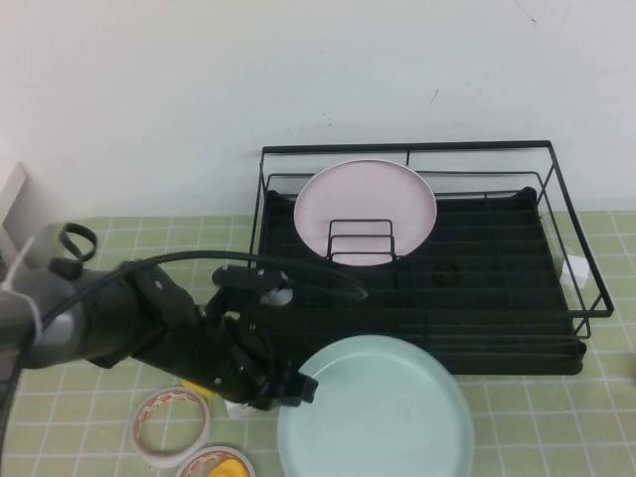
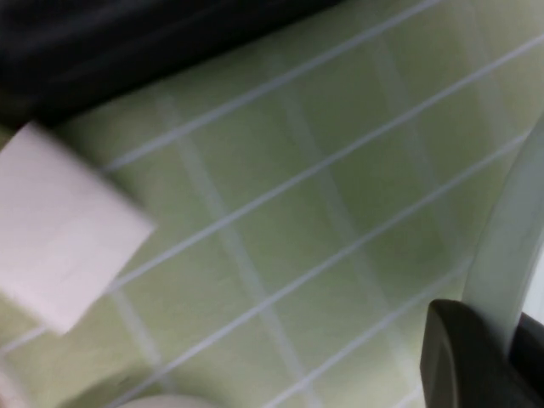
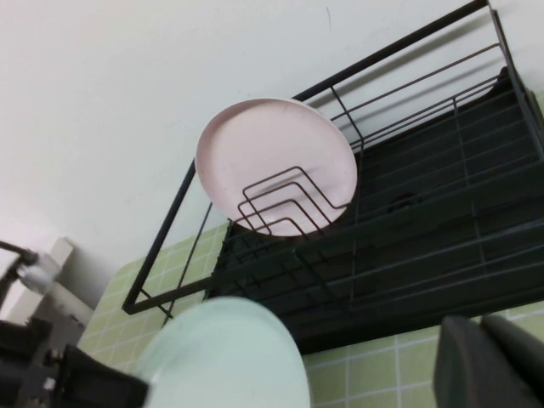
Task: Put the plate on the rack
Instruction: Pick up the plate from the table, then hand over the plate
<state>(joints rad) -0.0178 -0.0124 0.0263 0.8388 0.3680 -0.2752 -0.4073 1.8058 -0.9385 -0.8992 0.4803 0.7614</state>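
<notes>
The pale mint-green plate (image 1: 383,415) is held tilted off the table in front of the rack, near the table's front edge. My left gripper (image 1: 294,390) is shut on its left rim. In the left wrist view the rim (image 2: 507,246) runs between the two dark fingers (image 2: 459,361). The black wire rack (image 1: 497,298) stands behind the plate. The plate (image 3: 223,361) and the rack (image 3: 425,246) also show in the right wrist view. My right gripper (image 3: 483,325) is out of the high view. It hangs in front of the rack with its fingers together, holding nothing.
A pale pink plate (image 1: 365,207) stands upright in the rack's small wire holder. Two tape rolls (image 1: 171,424) lie on the green tiled mat under the left arm. A white block (image 2: 61,223) lies near the left gripper. A small white object (image 1: 574,268) sits at the rack's right side.
</notes>
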